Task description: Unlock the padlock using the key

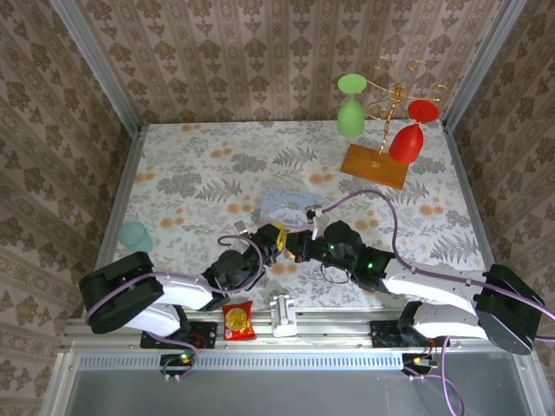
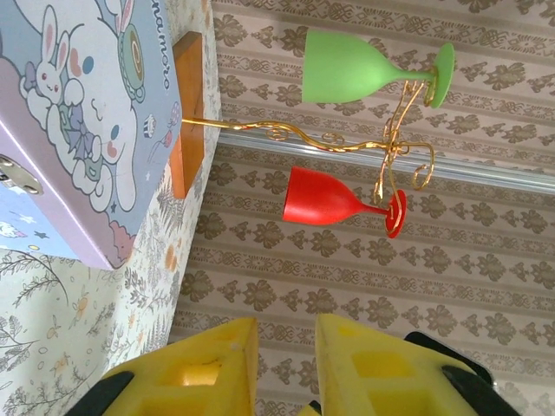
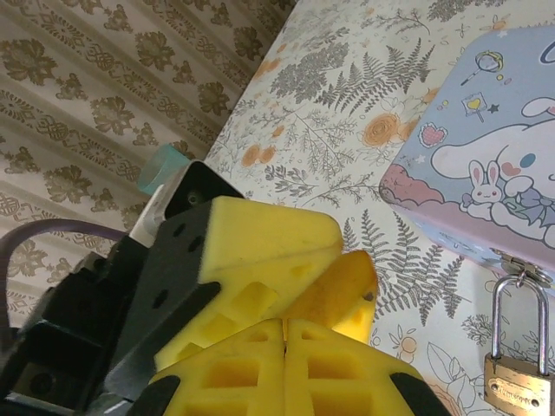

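At the bottom edge of the overhead view, a crinkly red-and-yellow snack packet and a ribbed white plastic block are being left untouched on the counter, which is being covered by a matte cloth printed with ferns and flowers.

Just beyond them, at the frame's middle, the two tools are being brought tip to tip. The right tool is being held fully closed, its blocky, pocketed yellow fingers pressed flat together. The left tool is being held with a narrow gap between its pads, and nothing is being seen in that gap. The key is not being made out anywhere, so who is holding it cannot be told.

The step is being judged as readying the key between the tools, before the lock is approached.

At the lower right of the right wrist view, the padlock is being hung by its thin silver shackle from the hasp of the glossy pale blue cartoon tin. Its small brass body is hanging free, so steadying it is likely being called for next, with the key's blade lined up to the keyhole underneath.

At the upper right of the overhead view, smooth green and red goblets are being carried upside down on a curly gold wire stand.
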You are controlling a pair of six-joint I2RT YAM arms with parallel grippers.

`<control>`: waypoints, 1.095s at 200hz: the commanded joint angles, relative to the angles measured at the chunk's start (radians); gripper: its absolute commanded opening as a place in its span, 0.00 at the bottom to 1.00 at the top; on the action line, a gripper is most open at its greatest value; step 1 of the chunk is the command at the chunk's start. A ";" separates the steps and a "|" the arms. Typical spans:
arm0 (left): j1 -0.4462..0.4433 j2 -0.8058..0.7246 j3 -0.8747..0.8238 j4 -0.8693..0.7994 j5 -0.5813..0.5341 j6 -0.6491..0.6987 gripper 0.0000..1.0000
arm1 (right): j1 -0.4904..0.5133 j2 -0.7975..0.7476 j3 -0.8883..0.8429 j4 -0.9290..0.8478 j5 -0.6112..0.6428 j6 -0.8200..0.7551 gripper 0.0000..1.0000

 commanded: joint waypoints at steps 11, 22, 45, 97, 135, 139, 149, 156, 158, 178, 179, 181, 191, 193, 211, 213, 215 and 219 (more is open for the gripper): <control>0.007 0.022 0.027 0.029 0.013 0.010 0.19 | 0.004 -0.031 -0.010 -0.007 0.016 -0.025 0.00; 0.008 0.023 0.029 0.029 0.013 0.013 0.17 | 0.004 -0.035 -0.010 -0.008 0.016 -0.025 0.00; 0.007 0.024 0.026 0.029 0.010 0.017 0.15 | 0.004 -0.037 -0.016 -0.005 0.018 -0.027 0.00; 0.008 0.021 0.026 0.028 0.008 0.029 0.08 | 0.005 -0.042 -0.022 -0.010 0.022 -0.029 0.00; 0.021 0.011 0.026 0.025 0.028 0.096 0.00 | -0.019 -0.075 -0.044 -0.016 -0.005 -0.032 0.38; 0.027 0.007 0.026 0.023 0.038 0.122 0.00 | -0.034 -0.085 -0.048 -0.017 -0.030 -0.039 0.47; 0.036 -0.006 0.023 0.008 0.054 0.184 0.00 | -0.097 -0.118 -0.059 -0.027 -0.132 -0.059 0.64; 0.049 -0.015 0.025 -0.005 0.075 0.237 0.00 | -0.153 -0.138 -0.066 -0.033 -0.226 -0.067 0.72; 0.055 -0.019 0.028 -0.013 0.087 0.255 0.00 | -0.176 -0.142 -0.068 -0.033 -0.256 -0.067 0.74; 0.145 -0.048 0.105 -0.157 0.311 0.435 0.00 | -0.327 -0.139 -0.059 0.005 -0.549 -0.044 0.76; 0.149 -0.050 0.110 -0.166 0.326 0.447 0.00 | -0.331 -0.137 -0.058 0.009 -0.563 -0.043 0.76; 0.156 -0.054 0.121 -0.186 0.351 0.468 0.00 | -0.339 -0.136 -0.056 0.016 -0.586 -0.040 0.76; 0.177 -0.074 0.157 -0.249 0.432 0.547 0.00 | -0.357 -0.117 -0.037 0.037 -0.672 -0.036 0.75; 0.177 -0.077 0.162 -0.253 0.441 0.566 0.00 | -0.358 -0.113 -0.032 0.038 -0.685 -0.037 0.75; 0.188 -0.125 0.192 -0.319 0.520 0.699 0.00 | -0.354 -0.071 -0.008 0.079 -0.761 -0.024 0.69; 0.190 -0.132 0.194 -0.325 0.526 0.715 0.00 | -0.355 -0.066 -0.009 0.086 -0.770 -0.016 0.69; 0.191 -0.139 0.196 -0.330 0.533 0.731 0.00 | -0.354 -0.061 -0.011 0.106 -0.778 -0.009 0.69; 0.191 -0.152 0.200 -0.347 0.546 0.756 0.00 | -0.353 -0.052 -0.016 0.144 -0.789 0.010 0.67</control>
